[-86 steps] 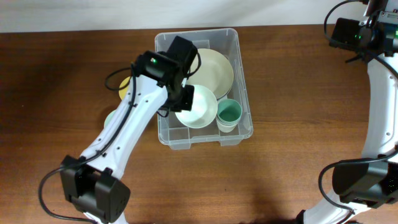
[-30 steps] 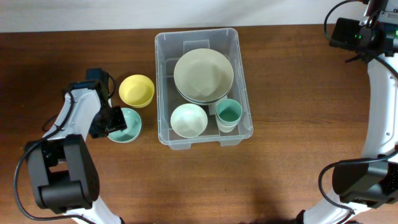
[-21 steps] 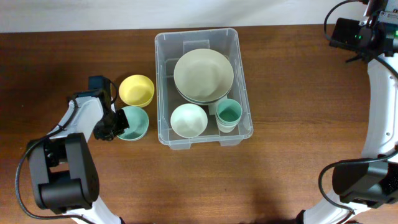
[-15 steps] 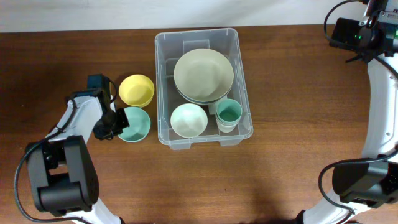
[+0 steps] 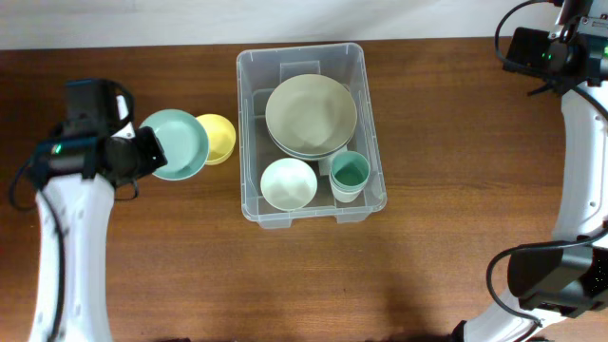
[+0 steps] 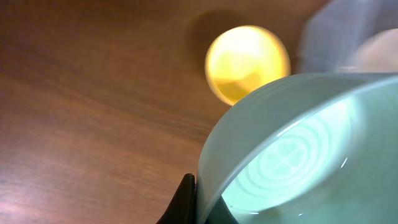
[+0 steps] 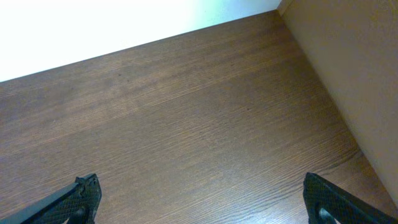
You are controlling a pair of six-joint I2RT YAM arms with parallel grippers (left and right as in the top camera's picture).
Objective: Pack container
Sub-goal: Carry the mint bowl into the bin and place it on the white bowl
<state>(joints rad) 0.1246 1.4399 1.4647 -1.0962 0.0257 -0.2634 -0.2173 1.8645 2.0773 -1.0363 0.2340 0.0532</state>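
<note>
A clear plastic container (image 5: pixel 249 204) sits mid-table on the dark wooden table (image 5: pixel 446 247). Inside it, stacked cream plates (image 5: pixel 311 116) fill the far half, with a pale green bowl (image 5: pixel 288 183) near-left and a teal cup (image 5: pixel 350 174) near-right. Left of it, the left gripper (image 5: pixel 144 155) clamps a light teal bowl (image 5: pixel 179 142), which overlaps a yellow bowl (image 5: pixel 222 139). The right arm (image 5: pixel 579 142) stands far right.

The left arm (image 5: pixel 65 237) is extended along the left side of the table (image 5: pixel 456 275), with its wrist turned toward the right. The left gripper (image 5: pixel 142 157) is closed on the rim of a pale green bowl (image 5: pixel 176 142), which is held tilted. The right arm (image 5: pixel 579 152) is stretched toward the far right corner. The right gripper (image 7: pixel 202 199) is held wide open, its fingertips seen at the lower corners of the wrist view.
</note>
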